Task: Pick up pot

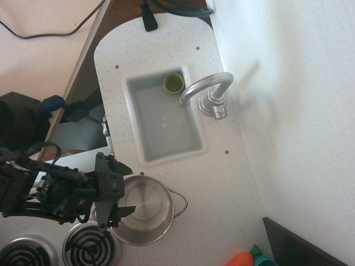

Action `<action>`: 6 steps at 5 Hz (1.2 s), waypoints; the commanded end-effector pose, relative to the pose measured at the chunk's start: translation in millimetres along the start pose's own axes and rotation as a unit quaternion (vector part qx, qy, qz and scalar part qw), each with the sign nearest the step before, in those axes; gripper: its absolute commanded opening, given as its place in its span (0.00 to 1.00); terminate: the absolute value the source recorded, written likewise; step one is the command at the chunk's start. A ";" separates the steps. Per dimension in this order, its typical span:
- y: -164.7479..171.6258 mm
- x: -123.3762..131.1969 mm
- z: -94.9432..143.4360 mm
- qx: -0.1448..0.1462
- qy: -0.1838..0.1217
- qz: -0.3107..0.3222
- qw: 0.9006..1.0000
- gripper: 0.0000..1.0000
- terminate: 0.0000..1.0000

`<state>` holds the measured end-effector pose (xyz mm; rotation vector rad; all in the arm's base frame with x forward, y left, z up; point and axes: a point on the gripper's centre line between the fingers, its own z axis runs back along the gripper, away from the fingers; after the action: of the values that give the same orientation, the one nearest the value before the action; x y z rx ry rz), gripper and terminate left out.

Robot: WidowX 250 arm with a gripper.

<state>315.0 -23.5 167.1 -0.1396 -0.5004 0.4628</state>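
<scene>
The shiny steel pot point(147, 210) stands upright on the white counter point(222, 183), just right of a stove burner point(89, 246). One wire loop handle point(180, 204) shows on its right side; the other is hidden under my gripper. My black gripper point(125, 189) reaches in from the left, over the pot's left rim. Its jaws are open, with one finger point(117, 169) above the rim and the other point(119, 213) lower, at the pot's left edge. It holds nothing.
A white sink point(145, 152) lies behind the pot, with a small green cup point(173, 83) in its far corner and a silver faucet point(206, 91) to its right. A second burner point(25, 252) is at the bottom left. An orange toy point(244, 259) lies at the bottom right, near the wall.
</scene>
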 end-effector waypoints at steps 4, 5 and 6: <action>18.4 -18.4 -53.8 0.070 0.087 0.037 0.993 1.00 0.00; 19.0 -22.1 -58.8 0.071 0.095 0.039 0.992 1.00 0.00; 17.3 -24.3 -63.0 0.043 0.099 0.046 0.993 1.00 0.00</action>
<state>314.1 -19.1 84.2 -0.1041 -0.2306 0.5809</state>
